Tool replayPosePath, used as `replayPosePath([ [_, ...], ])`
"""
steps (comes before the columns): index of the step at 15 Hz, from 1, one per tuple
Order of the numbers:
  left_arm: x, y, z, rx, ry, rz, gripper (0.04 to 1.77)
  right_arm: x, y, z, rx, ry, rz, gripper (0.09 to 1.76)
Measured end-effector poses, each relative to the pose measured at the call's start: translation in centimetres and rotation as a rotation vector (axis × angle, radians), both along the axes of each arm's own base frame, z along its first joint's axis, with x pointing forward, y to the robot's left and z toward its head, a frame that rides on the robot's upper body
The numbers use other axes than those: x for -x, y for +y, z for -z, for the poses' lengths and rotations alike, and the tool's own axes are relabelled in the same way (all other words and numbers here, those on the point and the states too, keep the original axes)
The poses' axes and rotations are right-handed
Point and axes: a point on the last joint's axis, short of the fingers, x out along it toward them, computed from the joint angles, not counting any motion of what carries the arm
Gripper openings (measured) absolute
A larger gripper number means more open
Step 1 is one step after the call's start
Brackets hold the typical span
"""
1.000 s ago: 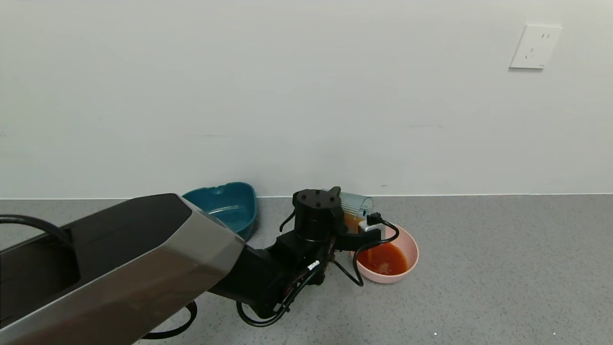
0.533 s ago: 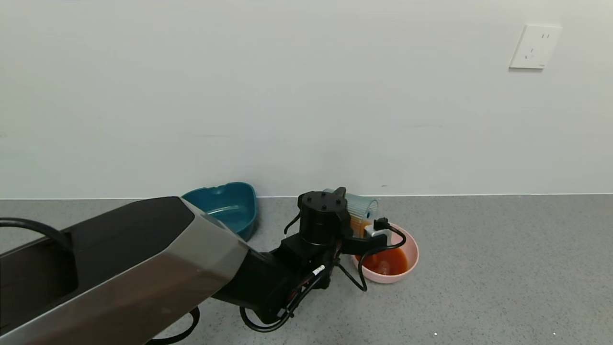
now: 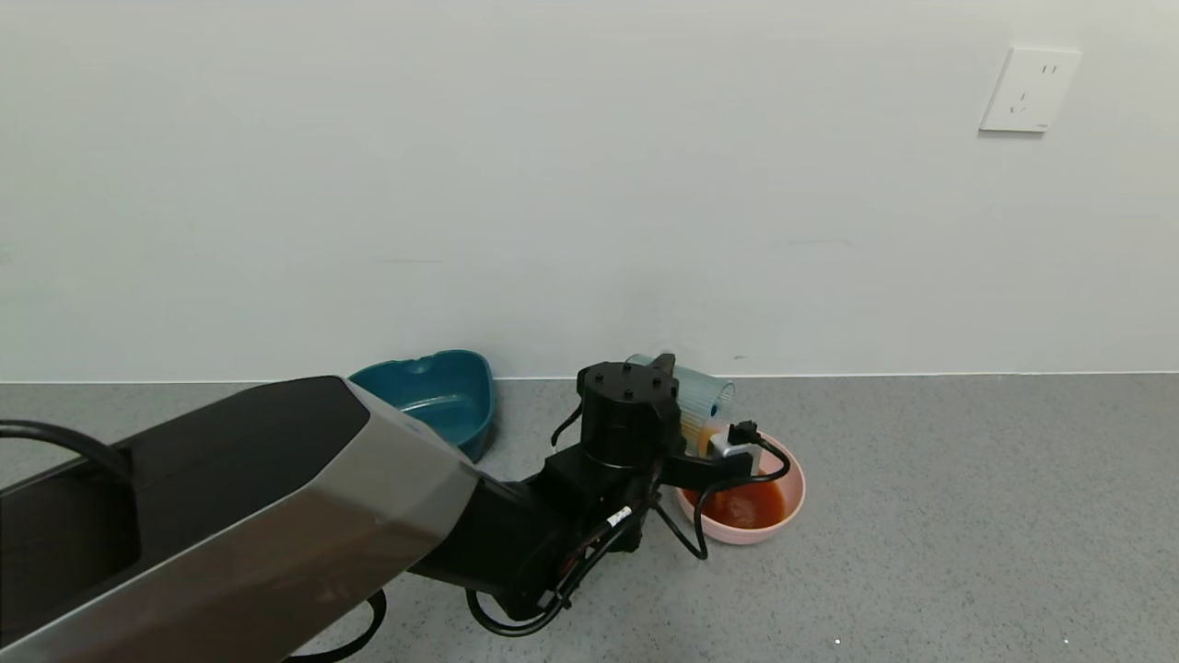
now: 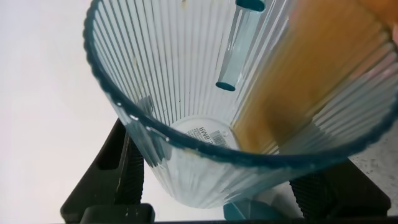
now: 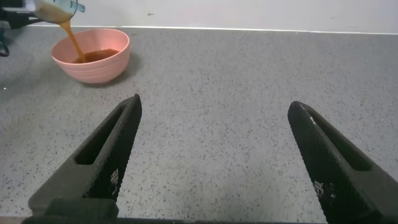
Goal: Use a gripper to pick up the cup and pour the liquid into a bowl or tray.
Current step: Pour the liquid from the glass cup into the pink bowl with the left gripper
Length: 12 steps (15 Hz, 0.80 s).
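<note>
My left gripper (image 3: 686,405) is shut on the pale teal ribbed cup (image 3: 705,398), which lies tipped on its side above the pink bowl (image 3: 785,516). Orange-red liquid (image 3: 748,505) fills the bowl's bottom. In the left wrist view the cup (image 4: 186,81) fills the frame, with liquid (image 4: 311,81) along one inner wall and black fingers (image 4: 121,174) on both sides. In the right wrist view a thin orange stream (image 5: 73,43) runs from the cup (image 5: 59,7) into the bowl (image 5: 93,65). My right gripper (image 5: 214,130) is open and empty over the bare floor, apart from the bowl.
A dark teal squarish tub (image 3: 433,396) stands against the wall to the left of the cup. The grey speckled surface (image 3: 967,516) stretches free to the right. A white wall (image 3: 589,184) with a socket (image 3: 1029,89) closes off the back.
My left gripper has shifted slightly right and back with the cup, which stays tipped over the bowl. The liquid in the bowl has gone on collecting. The right arm has not moved.
</note>
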Motion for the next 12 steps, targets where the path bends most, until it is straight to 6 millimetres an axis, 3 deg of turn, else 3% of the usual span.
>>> replayPosePath([
  [12,0.72,-0.53,-0.7,-0.093,-0.048,0.036,1.29,0.0,0.0,0.0,0.0,0.0,0.0,1.71],
])
